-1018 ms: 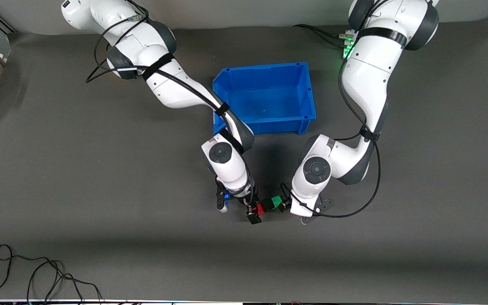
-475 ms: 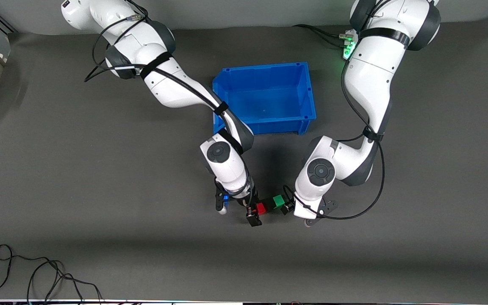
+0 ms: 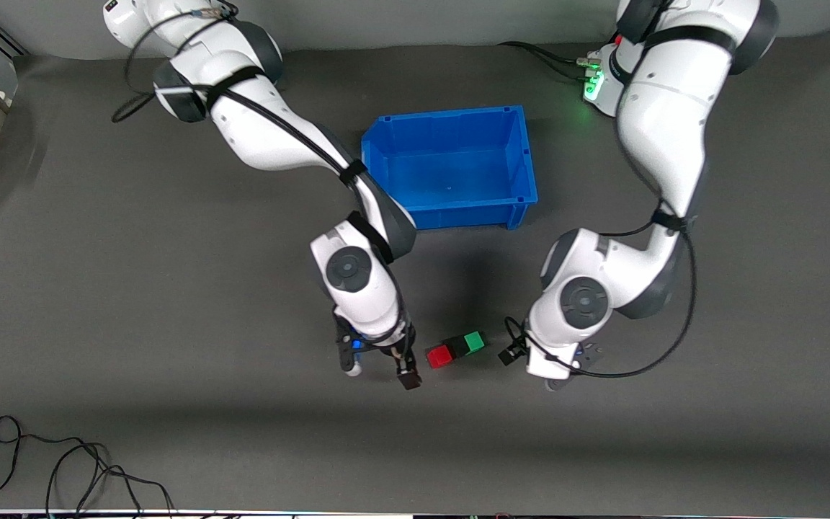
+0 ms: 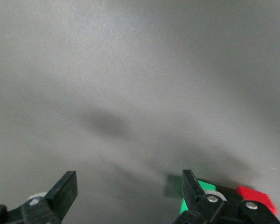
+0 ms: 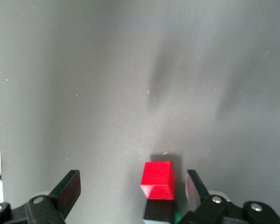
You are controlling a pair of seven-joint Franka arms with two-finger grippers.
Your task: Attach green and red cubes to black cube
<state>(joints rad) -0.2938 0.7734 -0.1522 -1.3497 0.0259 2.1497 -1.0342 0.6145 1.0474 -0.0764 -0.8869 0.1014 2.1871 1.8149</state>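
The red cube [image 3: 439,356], black cube [image 3: 457,347] and green cube [image 3: 474,341] sit joined in one short slanted row on the grey mat, black in the middle, nearer the front camera than the blue bin [image 3: 516,160].

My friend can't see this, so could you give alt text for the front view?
A red cube, black cube and green cube sit joined in a row on a grey table, between two open end effectors: the right end effector and left end effector. A blue bin stands farther away.

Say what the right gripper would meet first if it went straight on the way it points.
Probably the bare table: the open right gripper points down at it, with the red cube between its fingers, though depth is unclear.
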